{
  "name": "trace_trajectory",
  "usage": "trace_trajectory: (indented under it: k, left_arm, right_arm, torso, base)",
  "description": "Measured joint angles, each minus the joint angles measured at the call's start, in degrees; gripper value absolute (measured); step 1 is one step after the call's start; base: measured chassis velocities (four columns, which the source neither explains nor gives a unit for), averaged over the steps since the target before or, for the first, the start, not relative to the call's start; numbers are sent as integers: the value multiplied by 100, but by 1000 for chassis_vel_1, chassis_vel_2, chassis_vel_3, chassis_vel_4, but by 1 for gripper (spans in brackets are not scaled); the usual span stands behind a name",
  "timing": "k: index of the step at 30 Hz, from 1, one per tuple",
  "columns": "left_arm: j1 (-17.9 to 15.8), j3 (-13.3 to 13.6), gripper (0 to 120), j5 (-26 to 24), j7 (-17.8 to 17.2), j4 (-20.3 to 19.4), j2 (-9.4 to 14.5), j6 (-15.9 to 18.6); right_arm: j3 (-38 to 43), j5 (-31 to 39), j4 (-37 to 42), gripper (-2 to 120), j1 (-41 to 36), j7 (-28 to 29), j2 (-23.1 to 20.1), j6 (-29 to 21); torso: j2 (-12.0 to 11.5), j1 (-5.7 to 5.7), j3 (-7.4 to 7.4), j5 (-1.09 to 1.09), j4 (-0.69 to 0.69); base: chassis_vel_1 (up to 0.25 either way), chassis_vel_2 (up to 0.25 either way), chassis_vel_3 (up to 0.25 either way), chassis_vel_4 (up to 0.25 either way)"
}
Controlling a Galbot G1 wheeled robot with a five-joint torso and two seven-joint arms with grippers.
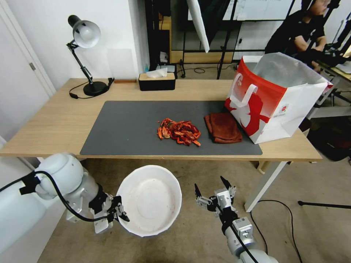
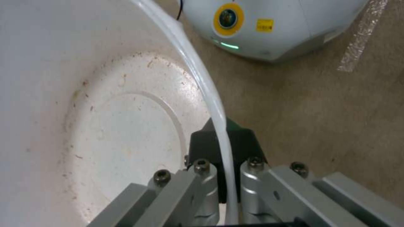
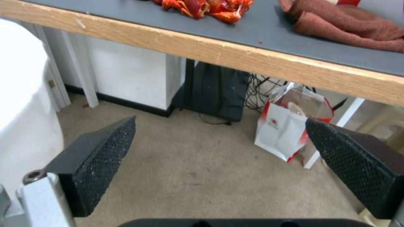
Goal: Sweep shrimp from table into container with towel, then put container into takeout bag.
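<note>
The shrimp [image 1: 179, 132] lie in a red-orange pile on the dark grey mat of the table [image 1: 55, 124]. The rust-red towel [image 1: 223, 127] sits folded just right of them, against the red-and-white takeout bag [image 1: 274, 98], which stands open at the table's right end. Below the table's front edge, my left gripper [image 1: 122, 213] is shut on the rim of the white container [image 1: 150, 199], held over the floor. The left wrist view shows its fingers [image 2: 202, 148] pinching the rim beside the container's empty inside [image 2: 122, 135]. My right gripper [image 1: 211, 186] hangs open, empty, beside the container. Its pads [image 3: 101, 164] face the table edge [image 3: 252, 60].
A desk lamp [image 1: 86, 54] and a black tissue box [image 1: 157, 81] stand at the table's back. A white table leg [image 1: 263, 182] and floor cables lie to the right. Under the table stands a small white-and-red paper bag [image 3: 290, 126]. Carpet lies below both grippers.
</note>
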Motion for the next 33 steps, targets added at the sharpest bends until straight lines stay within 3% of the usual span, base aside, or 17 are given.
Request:
trace_trajectory:
  k: [6, 8, 13, 18, 24, 27, 33]
  left_arm:
    - [-230, 206, 0, 159, 53, 620, -332, -130]
    - [-540, 407, 0, 300, 125, 1342, -738, -239]
    - [-912, 658, 0, 432, 85, 1855, -1083, -302]
    - [-1071, 740, 0, 546, 1, 1999, -1301, -301]
    - [-1156, 763, 0, 626, -257, 2019, -1364, -300]
    - [-1216, 788, 0, 658, -495, 2024, -1411, -304]
    - [-1226, 812, 0, 692, -640, 2006, -1446, -306]
  right_arm:
    - [29, -20, 138, 100, -56, -9, -14, -11]
    - [127, -19, 418, 100, -108, -28, -68, -35]
    - [257, 100, 760, 100, -155, -54, -143, -81]
    - [371, 452, 1125, 100, -169, -57, -217, -187]
    - [524, 859, 1432, 100, -73, 12, -299, -330]
    - [601, 1283, 1476, 100, 239, 198, -356, -480]
    - [667, 1890, 1256, 100, 780, 445, -513, -600]
  torso:
    - [0, 0, 0, 0, 0]
    - [-1, 0, 0, 0, 0]
    - [-1, 1, 0, 1, -1]
    - [-1, 1, 0, 1, -1]
    - [-1, 1, 0, 1, 1]
    - [-1, 0, 0, 1, 0]
    - [-1, 1, 0, 1, 1]
  base:
    - [0, 0, 0, 0]
    - [0, 0, 0, 0]
    - [0, 0, 0, 0]
    - [0, 0, 0, 0]
    - [0, 0, 0, 0]
    - [0, 0, 0, 0]
    - [0, 0, 0, 0]
